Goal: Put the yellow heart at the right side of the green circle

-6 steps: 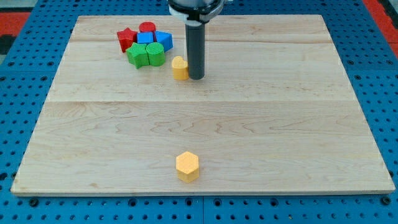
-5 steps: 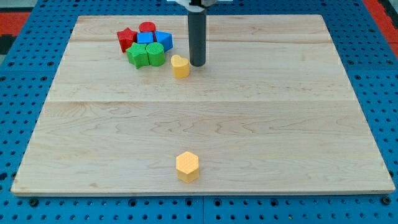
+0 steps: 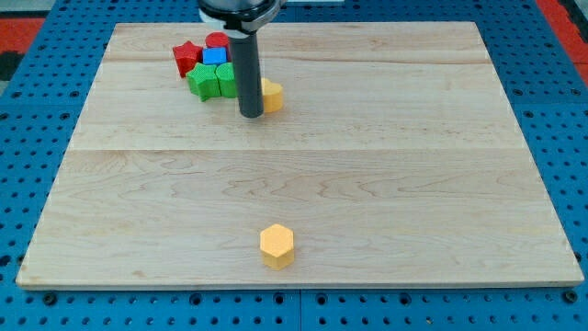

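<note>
My tip has crossed from the view's right of the yellow heart to its left, just below the green circle. The heart sits right of that circle, shifted slightly on the desk. There is no gripper, only the rod.

The rod hides the yellow heart's left part and the cluster's right blocks

A yellow hexagon sits alone near the bottom edge of the wooden surface. At top left, a red star, red cylinder, blue cube and green block form a cluster.
</note>
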